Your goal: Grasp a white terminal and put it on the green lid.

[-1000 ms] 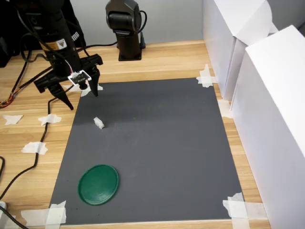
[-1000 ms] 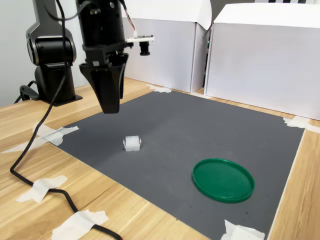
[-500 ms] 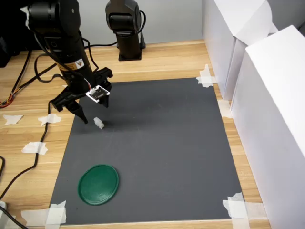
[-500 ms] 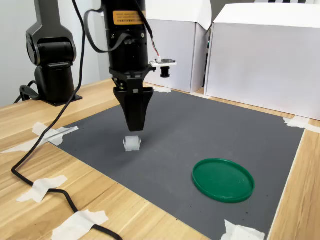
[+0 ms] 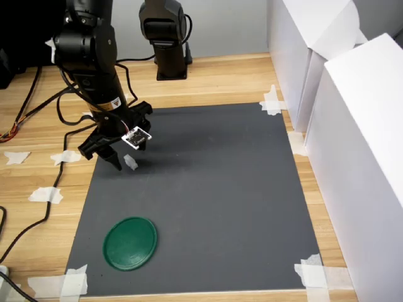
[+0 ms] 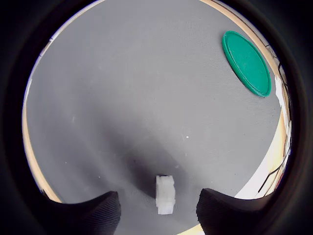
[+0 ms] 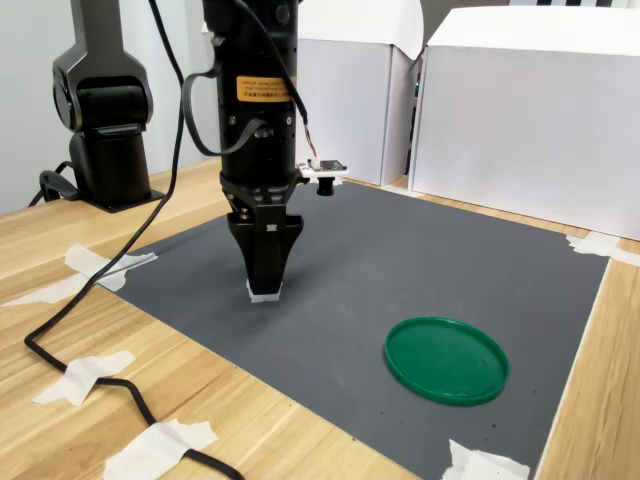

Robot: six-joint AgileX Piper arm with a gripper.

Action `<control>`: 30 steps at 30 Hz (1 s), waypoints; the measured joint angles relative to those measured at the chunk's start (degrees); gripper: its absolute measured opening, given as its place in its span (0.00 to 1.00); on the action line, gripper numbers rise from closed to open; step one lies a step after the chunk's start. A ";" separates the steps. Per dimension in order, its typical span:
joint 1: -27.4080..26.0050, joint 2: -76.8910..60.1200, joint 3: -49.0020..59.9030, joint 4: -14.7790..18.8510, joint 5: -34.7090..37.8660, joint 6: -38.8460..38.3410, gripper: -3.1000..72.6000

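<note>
The white terminal (image 6: 165, 194) lies between the spread, unclenched fingers of the end effector (image 6: 157, 211).

From one side, the end effector (image 7: 266, 285) hides most of the white terminal (image 7: 262, 294).

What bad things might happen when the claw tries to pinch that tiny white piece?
The white terminal is very small and sits loose on the gray mat between the open gripper fingers, so closing off-center might tip it or flick it away. The green lid lies well apart from it, so a weak pinch might drop the piece on the way.
</note>
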 joint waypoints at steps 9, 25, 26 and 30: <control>0.00 0.83 0.87 -1.12 -2.49 0.00 0.87; 0.00 2.29 0.21 -0.59 -2.58 1.58 0.23; 0.00 2.03 -0.22 -0.21 -2.47 1.71 0.19; 0.00 0.57 -3.06 1.16 -0.62 2.12 0.16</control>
